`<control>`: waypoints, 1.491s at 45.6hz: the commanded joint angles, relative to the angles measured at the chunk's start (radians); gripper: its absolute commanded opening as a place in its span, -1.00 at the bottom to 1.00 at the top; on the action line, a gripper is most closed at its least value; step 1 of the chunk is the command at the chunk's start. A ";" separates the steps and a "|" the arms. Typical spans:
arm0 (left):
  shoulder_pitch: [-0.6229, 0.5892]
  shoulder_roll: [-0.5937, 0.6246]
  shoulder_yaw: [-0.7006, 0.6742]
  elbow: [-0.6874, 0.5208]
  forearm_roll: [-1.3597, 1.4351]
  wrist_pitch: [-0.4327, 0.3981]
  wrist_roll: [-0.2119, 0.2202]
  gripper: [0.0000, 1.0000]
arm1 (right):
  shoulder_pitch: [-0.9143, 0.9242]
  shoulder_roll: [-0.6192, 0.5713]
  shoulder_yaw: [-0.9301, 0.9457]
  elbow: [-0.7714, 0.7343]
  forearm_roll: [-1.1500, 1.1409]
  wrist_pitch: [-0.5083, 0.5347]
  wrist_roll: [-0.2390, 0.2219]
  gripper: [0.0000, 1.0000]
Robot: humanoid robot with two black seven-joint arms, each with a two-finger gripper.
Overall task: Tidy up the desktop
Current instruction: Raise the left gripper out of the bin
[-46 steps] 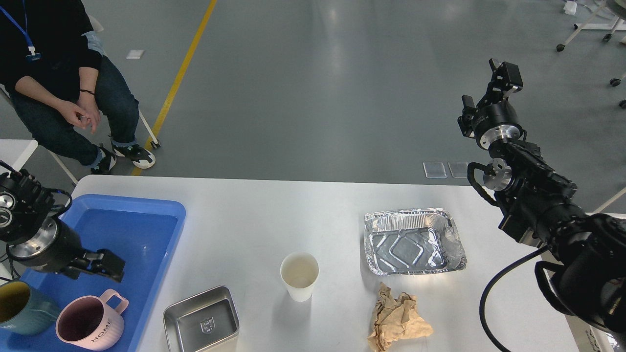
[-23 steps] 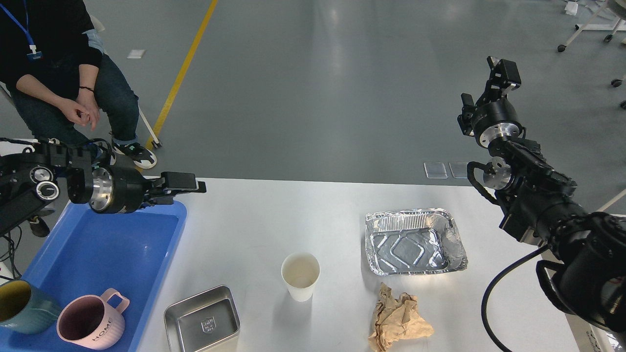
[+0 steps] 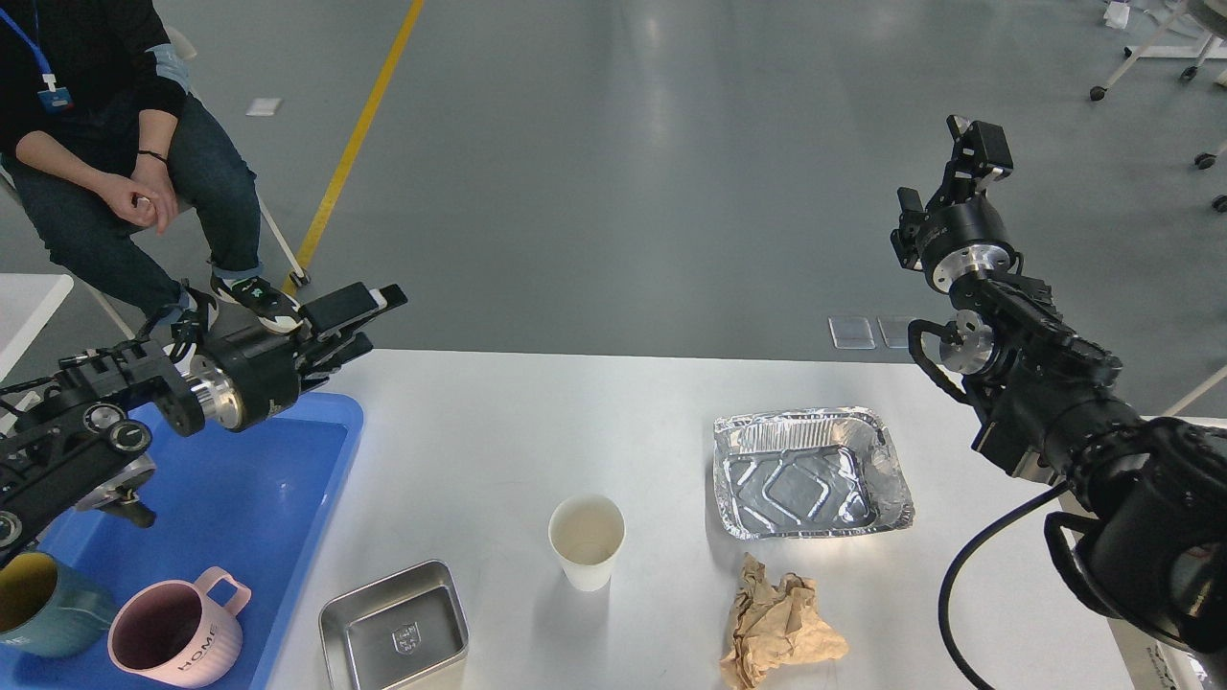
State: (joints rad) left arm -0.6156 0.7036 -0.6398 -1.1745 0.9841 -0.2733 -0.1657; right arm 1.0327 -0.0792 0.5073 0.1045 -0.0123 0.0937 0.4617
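Note:
The white desktop (image 3: 537, 431) carries a white paper cup (image 3: 587, 541), an empty foil tray (image 3: 810, 472), a crumpled brown paper (image 3: 781, 623) and a small steel tray (image 3: 395, 628). A blue tray (image 3: 240, 479) at the left holds a pink mug (image 3: 173, 637) and a teal mug (image 3: 43, 604). My left gripper (image 3: 359, 321) is raised over the blue tray's back right corner, its fingers apart and empty, pointing right. My right gripper (image 3: 976, 144) is raised high beyond the table's far right edge. It is seen from behind and its fingers cannot be told apart.
A person (image 3: 105, 144) sits beyond the table's back left corner, feet near a yellow floor line (image 3: 355, 144). Another white table's corner (image 3: 29, 297) shows at the far left. My right arm (image 3: 1074, 412) hangs over the desktop's right side.
My left gripper has risen from above the blue tray, behind the pink mug, and swung up and right to the tray's back corner. The right arm has hardly moved.

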 commanded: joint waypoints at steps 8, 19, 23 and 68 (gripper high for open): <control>-0.001 0.324 0.085 -0.076 0.042 -0.161 0.034 0.95 | 0.003 -0.001 -0.001 0.000 0.000 -0.002 0.000 1.00; 0.005 0.641 0.085 -0.224 0.113 -0.313 0.008 0.95 | 0.004 0.001 -0.001 0.001 0.000 0.000 0.000 1.00; -0.004 0.738 0.080 -0.241 0.113 -0.360 0.005 0.95 | 0.006 0.001 -0.001 0.000 0.000 -0.002 0.000 1.00; -0.147 0.265 0.074 -0.110 0.205 -0.687 0.428 0.97 | 0.001 0.022 0.000 0.000 0.000 -0.003 0.000 1.00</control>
State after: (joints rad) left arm -0.7333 1.0979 -0.5646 -1.3595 1.1893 -0.8592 0.1626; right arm 1.0397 -0.0560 0.5064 0.1044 -0.0122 0.0905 0.4617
